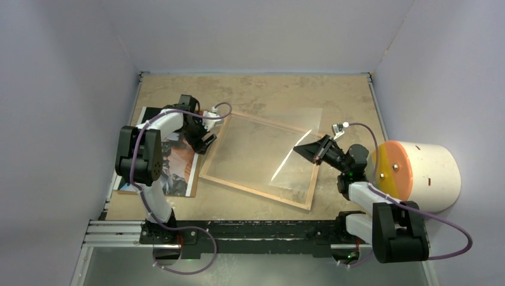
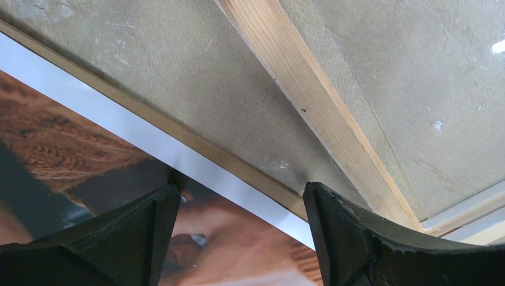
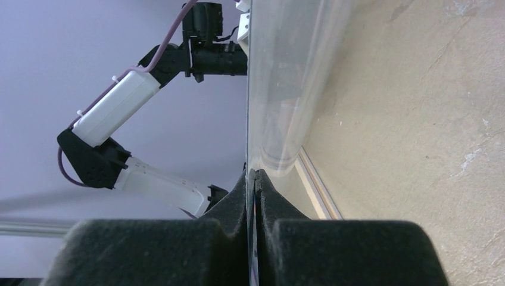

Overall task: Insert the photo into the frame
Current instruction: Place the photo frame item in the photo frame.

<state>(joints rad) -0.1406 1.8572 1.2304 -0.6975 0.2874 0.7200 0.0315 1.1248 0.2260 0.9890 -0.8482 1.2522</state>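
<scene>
Worktop (image 1: 268, 89): tan, mottled, walled on three sides.

Frame (image 1: 256, 191): lying flat at the middle of the worktop, wood-coloured face up, turned askew to the worktop's edges; one corner just beside the photo.

Photo (image 1: 178, 170): lying flat along the left edge of the worktop, printed side up, outside the frame; dark with orange-brown patches and a white border. Resting on a brown board (image 2: 178, 132), seen as a thin strip past the white border in the left wrist view.

Clear sheet (image 1: 262, 149): lifted and tilted over the frame, one edge raised on the right side; glare streak across it.

Left gripper (image 1: 205, 140): above the right edge of the photo, near the frame's rail. Fingers apart, nothing between them; contact with the photo not discernible.

Right gripper (image 1: 304, 149): over the right side of the frame. Fingers (image 3: 238, 196) pressed together on the edge of the clear sheet.

White cylinder (image 1: 429, 173): on its side past the right edge of the worktop, orange and yellow end face turned toward the arms.
</scene>
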